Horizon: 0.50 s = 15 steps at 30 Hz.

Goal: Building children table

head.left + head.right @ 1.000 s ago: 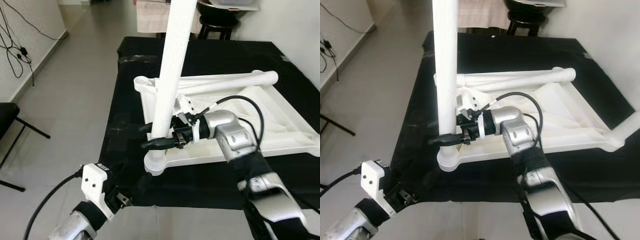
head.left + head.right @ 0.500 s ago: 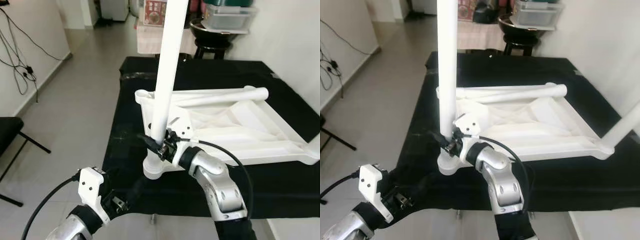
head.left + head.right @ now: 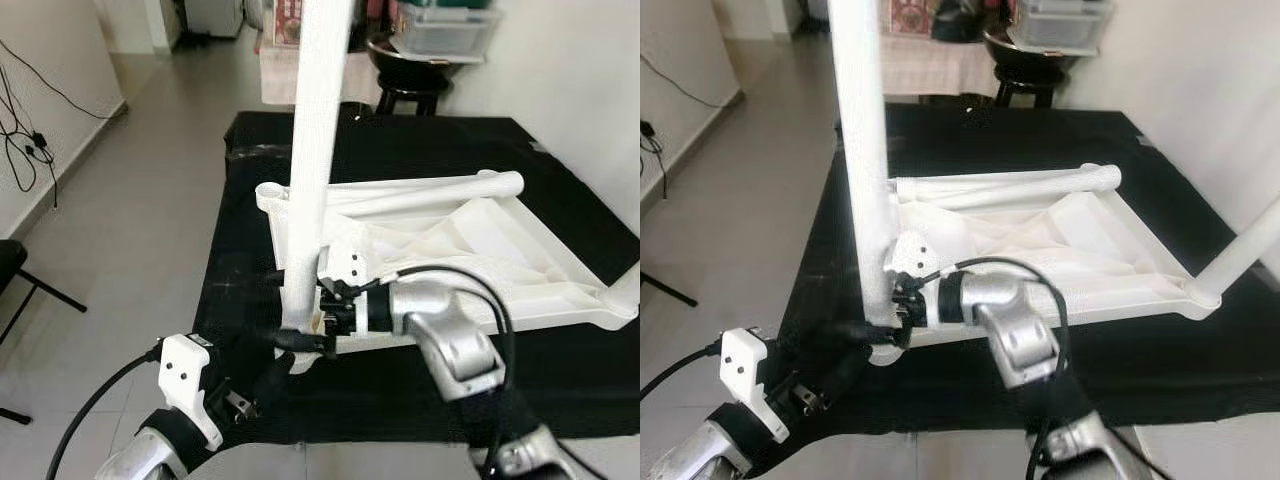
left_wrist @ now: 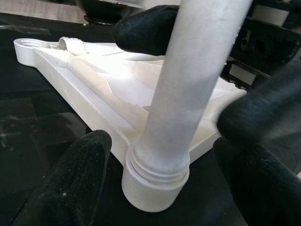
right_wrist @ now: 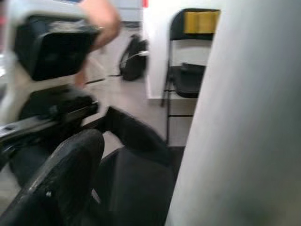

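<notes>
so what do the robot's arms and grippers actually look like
Both arms are silver metal with rounded joint housings. The right arm has a black wrist section with a white band, and a black cable looping over it. The left arm carries a white boxy block with small dark holes and a black cable trailing off. Each gripper has two long black fingers, matte and rounded at the tips.

A: What sits closest to the lens?

B: A white table leg (image 5: 244, 117), blurred, running top to bottom, with one black finger (image 5: 56, 186) of the right gripper (image 5: 136, 188) beside it.

A: And behind?

B: A black folding chair (image 5: 188, 70) with a yellow back panel against a white wall, a dark bag (image 5: 134, 59) on the grey floor, and a black-and-white robot part (image 5: 47, 52).
</notes>
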Motion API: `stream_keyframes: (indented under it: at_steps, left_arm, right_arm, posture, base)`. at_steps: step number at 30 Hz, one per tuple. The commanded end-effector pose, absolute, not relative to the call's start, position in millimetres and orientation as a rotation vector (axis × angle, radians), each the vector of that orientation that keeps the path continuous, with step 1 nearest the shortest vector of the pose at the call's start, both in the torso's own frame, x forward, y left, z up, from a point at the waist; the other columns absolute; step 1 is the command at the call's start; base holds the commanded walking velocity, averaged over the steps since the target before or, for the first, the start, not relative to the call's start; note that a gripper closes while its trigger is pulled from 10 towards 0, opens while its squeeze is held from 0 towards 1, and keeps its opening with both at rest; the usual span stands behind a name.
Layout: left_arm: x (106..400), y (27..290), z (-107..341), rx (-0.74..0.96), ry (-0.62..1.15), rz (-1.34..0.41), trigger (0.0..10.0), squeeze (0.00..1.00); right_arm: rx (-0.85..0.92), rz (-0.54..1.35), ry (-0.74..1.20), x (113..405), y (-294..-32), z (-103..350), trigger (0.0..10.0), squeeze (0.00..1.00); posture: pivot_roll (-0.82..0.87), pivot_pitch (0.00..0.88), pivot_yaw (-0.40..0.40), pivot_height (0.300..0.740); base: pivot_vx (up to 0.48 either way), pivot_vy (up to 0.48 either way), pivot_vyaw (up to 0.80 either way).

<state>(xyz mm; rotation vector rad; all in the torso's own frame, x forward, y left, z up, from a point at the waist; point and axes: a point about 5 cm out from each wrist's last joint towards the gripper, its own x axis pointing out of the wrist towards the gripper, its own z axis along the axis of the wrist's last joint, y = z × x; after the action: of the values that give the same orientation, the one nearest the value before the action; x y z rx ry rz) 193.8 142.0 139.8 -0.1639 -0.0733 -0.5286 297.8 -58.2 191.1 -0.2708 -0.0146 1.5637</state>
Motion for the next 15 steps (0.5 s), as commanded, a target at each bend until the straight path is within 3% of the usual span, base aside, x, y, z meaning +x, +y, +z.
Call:
stream_keyframes:
  at_steps: [1,8,9,10,15]
  left_arm:
    - [191,139,140,-0.164,-0.068,-0.528,10.0,0.0]
    - [187,136,141,-0.161,-0.075,-0.517,10.0,0.0]
    - [186,135,142,-0.163,-0.076,-0.511,10.0,0.0]
    - [184,135,142,-0.163,-0.078,-0.506,10.0,0.0]
    - [181,135,144,-0.165,-0.08,-0.498,10.0,0.0]
  right_arm:
    - [-0.32,1.685,0.036,300,-46,186,10.0,0.0]
    - [-0.281,1.724,0.055,316,-37,197,10.0,0.0]
    - [-0.274,1.738,0.059,320,-36,199,4.4,0.0]
    - [-0.265,1.748,0.069,324,-36,200,0.0,0.0]
    - [-0.259,1.756,0.086,332,-44,200,0.0,0.0]
  posture:
    - [-0.03,0.08,-0.1,0.74]
    - [0.01,0.102,-0.116,0.74]
    - [0.01,0.11,-0.12,0.74]
    - [0.02,0.119,-0.124,0.74]
    - [0.02,0.132,-0.126,0.74]
  base:
    - [0.0,0.0,0.0]
    - [0.0,0.0,0.0]
    - [0.0,0.0,0.0]
    - [0.0,0.0,0.0]
    - [0.0,0.0,0.0]
